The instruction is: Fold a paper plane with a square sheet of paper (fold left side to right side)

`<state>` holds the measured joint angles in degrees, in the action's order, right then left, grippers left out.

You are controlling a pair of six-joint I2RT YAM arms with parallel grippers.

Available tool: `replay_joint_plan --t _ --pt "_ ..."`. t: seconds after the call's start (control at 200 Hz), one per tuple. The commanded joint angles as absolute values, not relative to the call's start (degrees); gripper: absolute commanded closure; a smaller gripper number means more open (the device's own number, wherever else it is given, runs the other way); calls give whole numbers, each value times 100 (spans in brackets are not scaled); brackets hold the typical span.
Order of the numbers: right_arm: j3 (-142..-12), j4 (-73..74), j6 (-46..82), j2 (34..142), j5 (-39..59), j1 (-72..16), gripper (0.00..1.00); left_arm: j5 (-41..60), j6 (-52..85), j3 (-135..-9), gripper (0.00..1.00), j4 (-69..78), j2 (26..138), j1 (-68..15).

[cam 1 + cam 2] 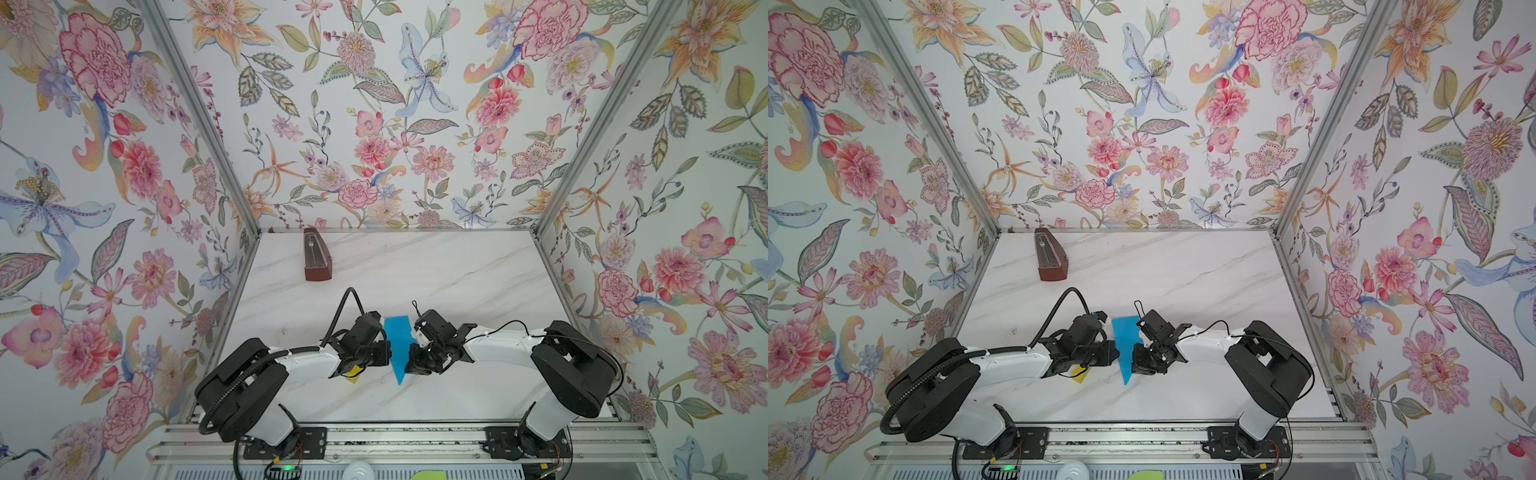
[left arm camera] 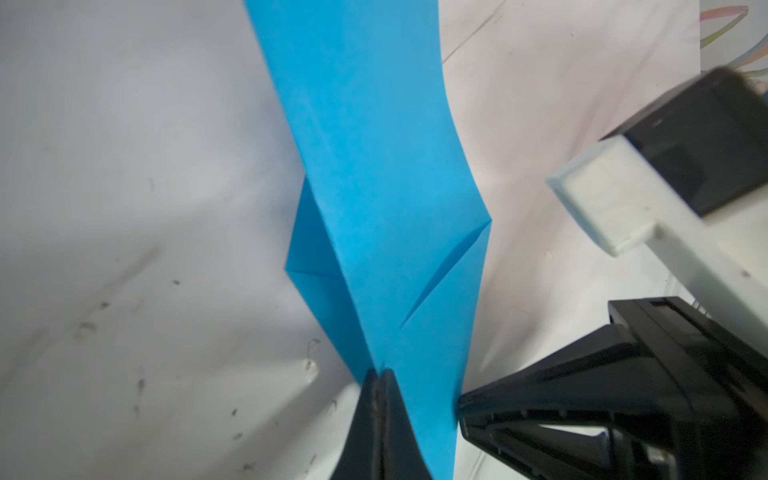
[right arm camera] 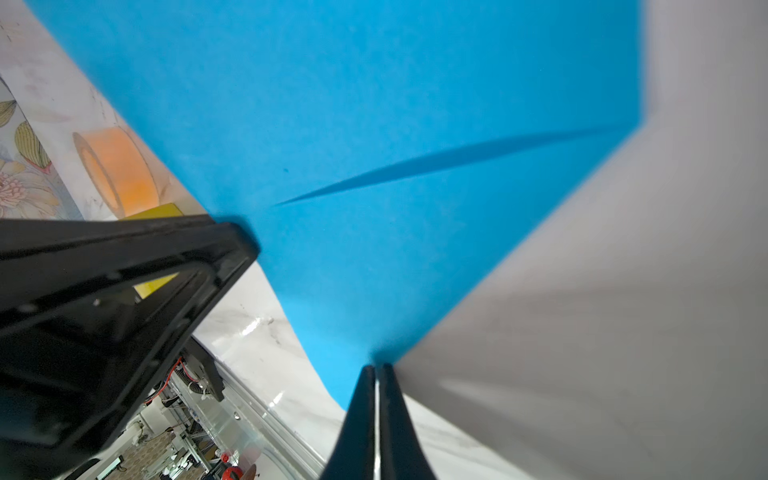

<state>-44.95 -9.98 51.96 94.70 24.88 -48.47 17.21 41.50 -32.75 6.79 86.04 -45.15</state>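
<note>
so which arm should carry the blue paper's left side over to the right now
Left, probably. The left gripper is shut on the left edge of the folded blue paper, so it can carry that side across, while the right gripper pinches the opposite edge.

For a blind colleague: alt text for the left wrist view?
The shut left gripper pinches a creased blue paper sheet at its edge; the right gripper meets the opposite edge, over the white marble table.
</note>
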Motion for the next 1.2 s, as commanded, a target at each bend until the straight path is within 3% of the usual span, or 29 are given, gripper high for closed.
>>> replay_joint_plan --t 0.0,0.31,0.515,0.751,1.196 --pt "-4463 -1178 5198 9141 2365 -4677 88 1702 4122 -3233 100 905 8706 -4577" --pt "-3770 -768 5200 8555 2728 -3658 68 2099 4167 -3120 100 1473 9185 -4580" --pt "-3070 514 5483 8578 3373 -2922 66 2378 4150 -3072 100 1856 9432 -4566" --pt "-2673 1622 5718 9041 3705 -2581 71 2598 4140 -3024 100 2130 9672 -4566" --pt "-2680 1722 5563 9258 3677 -2391 88 2716 4118 -2970 100 2259 9788 -4526"
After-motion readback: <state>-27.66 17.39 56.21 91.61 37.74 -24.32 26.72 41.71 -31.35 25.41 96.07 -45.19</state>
